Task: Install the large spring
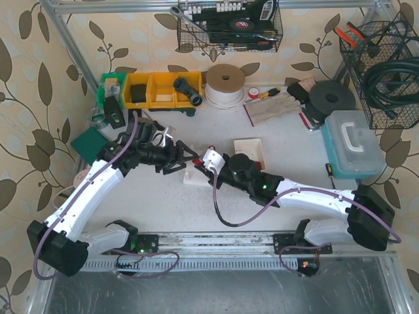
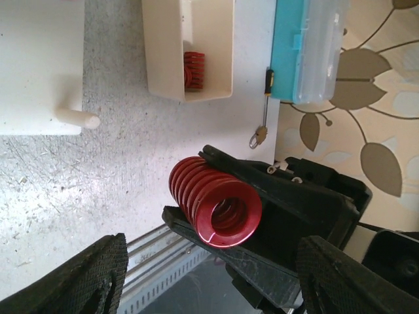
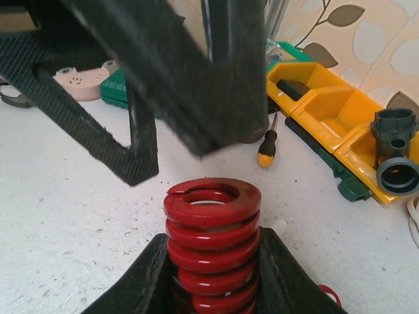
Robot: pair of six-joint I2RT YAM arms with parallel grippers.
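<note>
Your right gripper (image 3: 213,275) clamps the large spring (image 3: 211,235), near the peg block (image 2: 39,65). Your left gripper (image 2: 209,265) gapes wide, facing it. Table (image 2: 118,170) around block: pale, speckled, scratched. Tray (image 2: 163,65) beside block. Leaf wallpaper (image 1: 39,85) behind.

Left arm (image 1: 91,183) reaches up toward two o'clock, left gripper (image 1: 186,157) jaws spread wide. Right arm (image 1: 314,196) stretches low toward ten o'clock, right gripper (image 1: 208,158) nearly nose to nose with it, jaws clamped on the large spring (image 2: 215,201).

Workshop bench, yellow parts bins (image 1: 163,99), wire tool basket (image 1: 229,46), hose coil (image 1: 393,80)
</note>
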